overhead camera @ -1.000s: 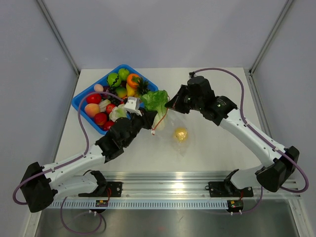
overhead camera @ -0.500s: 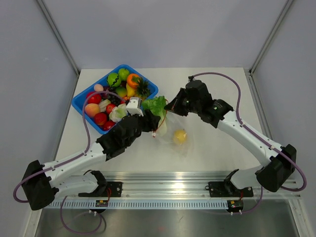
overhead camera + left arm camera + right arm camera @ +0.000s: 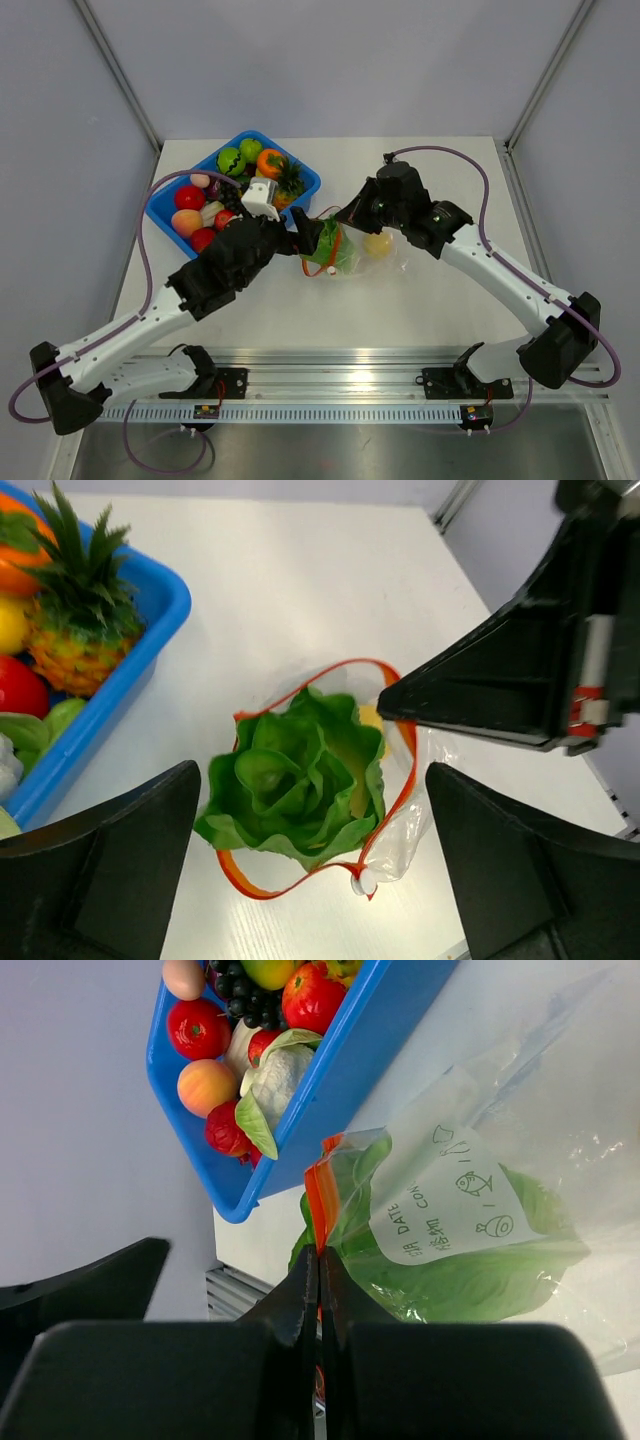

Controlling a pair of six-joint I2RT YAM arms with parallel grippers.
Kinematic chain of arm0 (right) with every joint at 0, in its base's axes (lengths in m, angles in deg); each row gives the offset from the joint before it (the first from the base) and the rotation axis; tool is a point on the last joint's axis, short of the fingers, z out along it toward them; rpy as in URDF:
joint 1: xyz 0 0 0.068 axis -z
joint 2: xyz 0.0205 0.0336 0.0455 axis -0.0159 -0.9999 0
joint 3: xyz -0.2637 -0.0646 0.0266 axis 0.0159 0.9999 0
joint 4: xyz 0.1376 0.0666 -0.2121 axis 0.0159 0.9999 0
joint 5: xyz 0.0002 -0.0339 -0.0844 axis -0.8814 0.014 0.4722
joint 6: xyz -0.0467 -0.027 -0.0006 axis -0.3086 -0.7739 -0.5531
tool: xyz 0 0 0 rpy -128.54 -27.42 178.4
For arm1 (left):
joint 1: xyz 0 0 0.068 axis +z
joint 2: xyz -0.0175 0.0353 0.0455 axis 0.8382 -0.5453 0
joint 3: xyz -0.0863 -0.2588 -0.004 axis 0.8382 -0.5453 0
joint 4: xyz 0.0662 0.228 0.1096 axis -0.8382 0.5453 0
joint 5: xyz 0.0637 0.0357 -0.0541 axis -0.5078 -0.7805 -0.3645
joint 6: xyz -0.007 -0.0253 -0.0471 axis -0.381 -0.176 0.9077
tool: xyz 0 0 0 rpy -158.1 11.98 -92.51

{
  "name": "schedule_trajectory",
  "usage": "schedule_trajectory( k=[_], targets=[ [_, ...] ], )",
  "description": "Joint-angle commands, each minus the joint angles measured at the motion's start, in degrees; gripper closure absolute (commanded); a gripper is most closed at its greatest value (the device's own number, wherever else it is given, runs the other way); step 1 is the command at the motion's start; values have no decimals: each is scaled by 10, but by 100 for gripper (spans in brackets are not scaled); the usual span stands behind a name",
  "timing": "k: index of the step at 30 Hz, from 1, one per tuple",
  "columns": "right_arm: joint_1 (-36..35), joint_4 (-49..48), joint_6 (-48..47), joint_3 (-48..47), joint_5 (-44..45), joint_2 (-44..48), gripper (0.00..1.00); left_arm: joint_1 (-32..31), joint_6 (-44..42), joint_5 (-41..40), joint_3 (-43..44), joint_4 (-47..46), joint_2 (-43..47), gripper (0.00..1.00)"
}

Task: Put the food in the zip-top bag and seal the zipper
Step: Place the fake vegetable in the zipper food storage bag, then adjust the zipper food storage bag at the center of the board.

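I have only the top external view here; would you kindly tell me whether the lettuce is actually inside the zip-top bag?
Observer: Yes, the left wrist view shows the lettuce sitting within the open zipper loop at the mouth of the zip-top bag.
Operator: Thank you. Where is the left claw?
Observer: The left claw is open, one finger on either side of the lettuce.
Operator: And the right claw?
Observer: The right wrist view shows the right claw shut on the zipper strip.
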Motion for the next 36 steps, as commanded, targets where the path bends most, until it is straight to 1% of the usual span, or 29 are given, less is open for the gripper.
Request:
schedule_trajectory(
  k=[1,2,3,5,6,7,8,10,11,13,16,17,18,19,20,21,22,23,24,26,30,36],
  targets=[
    [5,-27,0,-3,6,19,100,-2,-23,-18,35,2,37,11],
    [5,-28,0,-4,4,19,100,-2,-18,-32,34,8,43,16],
    [6,-27,0,-4,4,20,100,1,0,-59,35,29,43,27],
    [6,-27,0,-4,3,20,100,9,25,-74,35,61,41,40],
    [6,-27,0,-5,3,20,100,21,59,-76,32,97,37,47],
    [6,-27,0,-5,3,22,100,27,77,-75,29,111,36,55],
    [6,-26,-1,-4,1,23,100,33,113,-70,12,124,35,57],
    [6,-25,-2,-4,0,26,100,59,152,-45,-7,154,32,62],
    [6,-26,-2,-3,0,26,100,68,180,-29,-18,154,32,62],
    [6,-27,-2,-2,-2,27,100,90,207,4,-48,154,29,61],
    [6,-27,0,-2,-6,28,100,118,233,40,-60,153,10,49],
    [6,-27,0,-2,-7,27,100,126,233,53,-59,150,4,40],
    [6,-27,0,-2,-6,28,100,143,234,78,-57,154,-6,36],
    [6,-25,-1,-2,-7,28,100,155,234,97,-53,155,-28,35],
    [6,-26,0,-4,-7,28,100,177,231,142,-53,152,-43,35],
    [6,-26,-1,-4,-7,29,100,185,232,162,-54,147,-52,35],
    [6,-25,-1,-5,-7,29,100,190,235,179,-66,137,-59,35],
    [6,-24,-2,-6,-6,29,100,192,240,210,-74,107,-63,35],
    [6,-22,-2,-6,-6,30,100,192,245,214,-83,92,-62,37],
    [6,-21,-3,-6,-3,31,100,192,254,254,-96,65,-65,38],
    [6,-22,-2,-9,-7,28,100,192,257,276,-96,58,-89,42],
    [6,-19,-5,-16,-7,27,100,196,257,284,-96,38,-123,47]
  ],
)
